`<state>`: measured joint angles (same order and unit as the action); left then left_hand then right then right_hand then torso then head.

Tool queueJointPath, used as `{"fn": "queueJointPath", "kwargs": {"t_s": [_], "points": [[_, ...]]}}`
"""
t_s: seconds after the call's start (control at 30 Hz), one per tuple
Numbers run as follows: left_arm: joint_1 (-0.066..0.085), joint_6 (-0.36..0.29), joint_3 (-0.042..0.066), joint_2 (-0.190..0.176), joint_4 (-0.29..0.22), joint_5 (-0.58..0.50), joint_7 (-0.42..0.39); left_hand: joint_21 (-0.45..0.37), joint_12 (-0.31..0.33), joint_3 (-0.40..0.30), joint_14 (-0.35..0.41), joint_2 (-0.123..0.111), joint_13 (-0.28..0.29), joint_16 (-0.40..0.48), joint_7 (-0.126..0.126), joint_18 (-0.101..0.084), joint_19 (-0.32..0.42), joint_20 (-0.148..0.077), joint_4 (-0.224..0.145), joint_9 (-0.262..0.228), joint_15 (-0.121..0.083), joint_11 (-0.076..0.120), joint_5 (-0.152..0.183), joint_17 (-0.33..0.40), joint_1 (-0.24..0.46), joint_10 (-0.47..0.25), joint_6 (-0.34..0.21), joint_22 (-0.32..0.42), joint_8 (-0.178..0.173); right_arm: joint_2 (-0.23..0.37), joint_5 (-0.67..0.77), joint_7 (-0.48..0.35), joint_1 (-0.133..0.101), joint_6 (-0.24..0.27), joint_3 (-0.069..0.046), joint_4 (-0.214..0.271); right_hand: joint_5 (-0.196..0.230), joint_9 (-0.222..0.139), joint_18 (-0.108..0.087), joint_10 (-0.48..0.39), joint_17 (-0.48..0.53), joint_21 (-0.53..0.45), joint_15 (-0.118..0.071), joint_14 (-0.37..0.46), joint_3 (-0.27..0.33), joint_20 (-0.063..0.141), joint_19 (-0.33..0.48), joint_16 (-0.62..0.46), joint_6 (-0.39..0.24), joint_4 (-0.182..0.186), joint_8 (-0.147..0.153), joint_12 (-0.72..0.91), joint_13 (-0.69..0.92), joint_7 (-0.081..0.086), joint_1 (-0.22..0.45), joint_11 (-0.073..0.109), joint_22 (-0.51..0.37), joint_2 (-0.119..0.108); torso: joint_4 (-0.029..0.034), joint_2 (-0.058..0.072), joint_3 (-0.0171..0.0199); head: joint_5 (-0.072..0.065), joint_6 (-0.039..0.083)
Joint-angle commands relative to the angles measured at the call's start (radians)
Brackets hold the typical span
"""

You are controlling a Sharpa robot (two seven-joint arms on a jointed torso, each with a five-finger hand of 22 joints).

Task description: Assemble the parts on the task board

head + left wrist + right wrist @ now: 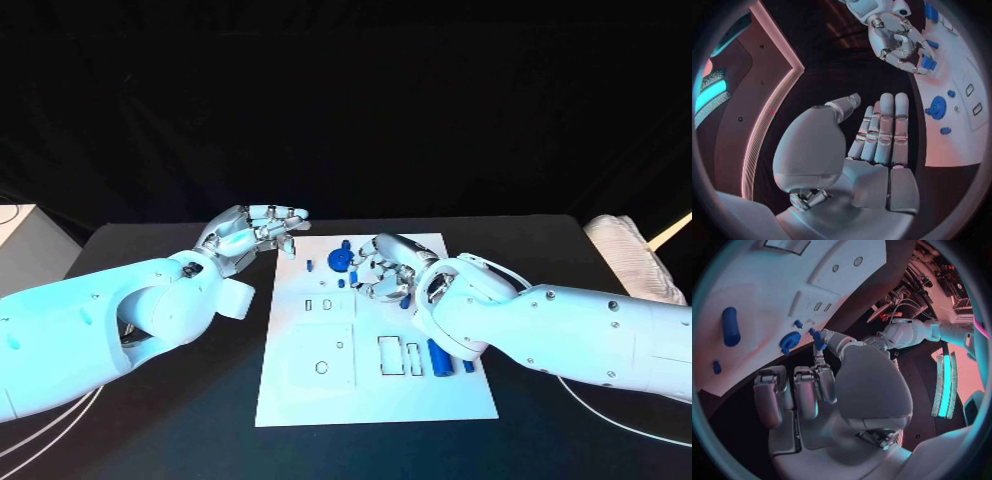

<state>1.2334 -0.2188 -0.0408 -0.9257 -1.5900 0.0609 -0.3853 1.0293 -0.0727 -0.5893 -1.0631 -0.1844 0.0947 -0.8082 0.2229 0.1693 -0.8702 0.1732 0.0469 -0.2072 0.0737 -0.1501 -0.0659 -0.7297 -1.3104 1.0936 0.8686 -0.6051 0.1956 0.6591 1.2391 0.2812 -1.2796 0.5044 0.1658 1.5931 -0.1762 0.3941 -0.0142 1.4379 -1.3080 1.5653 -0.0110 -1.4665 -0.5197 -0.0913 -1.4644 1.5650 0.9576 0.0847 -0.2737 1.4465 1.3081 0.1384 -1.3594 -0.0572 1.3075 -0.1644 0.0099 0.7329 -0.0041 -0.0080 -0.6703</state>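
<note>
Head view first: the black table carries the white task board at its middle, and both white arms reach in over the board's far end. The left hand hovers just off the board's far left corner, fingers straight and side by side, nothing in them. The right hand sits over the far part of the board, fingers curled inward. From the right wrist view, a small blue part is pinched at its fingertips, so I judge that a part is being carried to its seat.

On the board itself, a blue round disc stands close to the right hand, a long blue bar lies nearer the robot beside the rectangular slots, and a little blue peg rests near the far left edge.

To do this step well, I would say the pinch must stay firm while the hand lines the part squarely over its opening, then lowers slowly; which opening it suits I cannot tell. The idle left hand should keep clear of the disc.
</note>
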Motion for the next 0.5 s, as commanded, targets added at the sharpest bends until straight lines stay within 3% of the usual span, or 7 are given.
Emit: {"fn": "queueJointPath", "kwargs": {"t_s": [0.03,0.4,0.5], "points": [[0.000,-0.002,0.000,0.002,-0.002,0.017,0.022,0.006,-0.007,-0.006,0.005,0.009,0.001,-0.004,-0.002,0.016,0.007,-0.001,0.000,-0.001,0.001,0.000,0.004,0.001,-0.003,0.000,-0.005,-0.002,0.001,-0.019,0.083,0.052,0.012,0.000,0.003,-0.012,-0.002,0.000,0.014,-0.002,-0.263,0.005,-0.004,-0.104,-0.005,0.003,-0.106,0.006,0.000,0.002,-0.005,-0.003,0.126,-0.001,0.000,0.002,0.263,0.008,0.0004,0.001,0.0006,0.005,-0.005],[0.000,0.005,0.000,0.002,-0.004,0.029,0.041,0.007,-0.007,-0.006,0.005,0.008,0.001,-0.005,-0.002,0.016,0.007,-0.001,-0.001,-0.002,0.001,-0.001,0.004,0.002,-0.004,-0.001,-0.005,-0.002,0.001,-0.089,0.121,0.079,0.042,-0.001,0.007,-0.054,-0.005,0.001,0.014,-0.001,-0.261,0.005,-0.004,-0.104,-0.005,0.003,-0.106,0.005,0.000,0.003,-0.007,-0.002,0.127,0.000,0.006,0.001,0.263,0.006,0.0037,0.006,0.0015,0.004,-0.012],[0.000,0.006,0.000,0.001,-0.005,0.030,0.042,0.007,-0.007,-0.006,0.005,0.008,0.001,-0.005,-0.002,0.016,0.007,-0.001,-0.001,-0.002,0.001,-0.001,0.004,0.002,-0.004,-0.001,-0.005,-0.002,0.001,-0.100,0.128,0.086,0.047,-0.002,0.008,-0.065,-0.005,0.001,0.014,-0.001,-0.261,0.005,-0.004,-0.104,-0.005,0.003,-0.106,0.005,0.000,0.003,-0.007,-0.002,0.127,0.000,0.006,0.001,0.263,0.006,0.0016,0.006,0.0016,0.005,-0.016]]}}
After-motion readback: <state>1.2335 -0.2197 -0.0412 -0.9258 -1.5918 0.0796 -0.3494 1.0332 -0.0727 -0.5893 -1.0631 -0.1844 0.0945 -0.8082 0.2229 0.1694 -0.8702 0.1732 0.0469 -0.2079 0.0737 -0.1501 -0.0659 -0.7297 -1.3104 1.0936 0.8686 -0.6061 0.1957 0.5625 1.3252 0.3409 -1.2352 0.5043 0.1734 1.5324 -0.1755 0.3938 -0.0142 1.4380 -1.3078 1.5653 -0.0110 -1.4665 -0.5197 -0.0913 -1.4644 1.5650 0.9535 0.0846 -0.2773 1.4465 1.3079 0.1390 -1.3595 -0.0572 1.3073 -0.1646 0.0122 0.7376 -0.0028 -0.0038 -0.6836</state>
